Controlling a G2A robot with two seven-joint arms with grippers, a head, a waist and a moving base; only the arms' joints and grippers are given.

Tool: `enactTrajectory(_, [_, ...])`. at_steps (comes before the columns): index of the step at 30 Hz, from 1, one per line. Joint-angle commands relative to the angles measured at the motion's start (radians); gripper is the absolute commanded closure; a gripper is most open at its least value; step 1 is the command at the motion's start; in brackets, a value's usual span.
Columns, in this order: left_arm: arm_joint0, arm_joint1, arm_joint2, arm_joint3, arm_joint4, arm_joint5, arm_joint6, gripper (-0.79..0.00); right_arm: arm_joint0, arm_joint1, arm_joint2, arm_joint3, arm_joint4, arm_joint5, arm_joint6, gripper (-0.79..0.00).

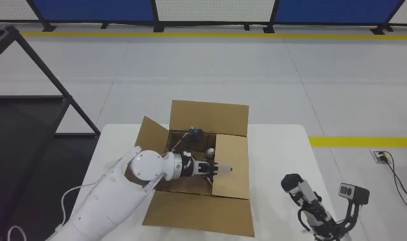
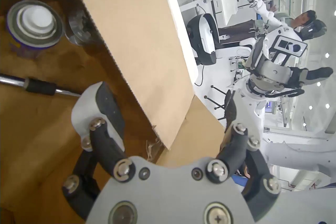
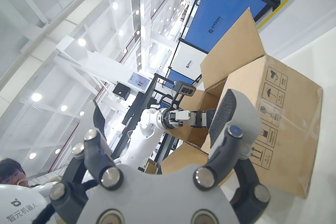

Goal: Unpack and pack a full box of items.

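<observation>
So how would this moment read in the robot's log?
left gripper: open, straddling box flap | right gripper: open, beside box | can: in box

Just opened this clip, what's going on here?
The left gripper is inside the open box on the table. It is open, with one flap's edge between its fingers, and it holds nothing. A can stands and a metal rod lies on the box floor. The right gripper is open and empty, beside the box.
</observation>
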Motion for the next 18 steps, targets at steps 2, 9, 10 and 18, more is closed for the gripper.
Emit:
enactTrajectory(2, [-0.027,-0.031,0.033,0.038,-0.011,-0.019,0.015,-0.785,-0.006,0.005,0.004,-0.004,-0.001,0.003,0.008,-0.785])
enactTrajectory(9, [-0.070,-0.067,0.042,0.047,-0.023,-0.046,0.020,-0.785,0.022,0.023,-0.021,0.002,-0.043,0.045,0.110,-0.785])
enactTrajectory(10, [-0.074,-0.070,0.039,0.041,-0.021,-0.047,0.019,-0.785,0.028,0.026,-0.027,0.002,-0.057,0.051,0.124,-0.785])
enactTrajectory(18, [-0.107,-0.095,0.031,0.004,-0.031,-0.041,0.002,-0.785,0.043,0.045,-0.070,-0.001,-0.053,-0.001,0.243,-0.785])
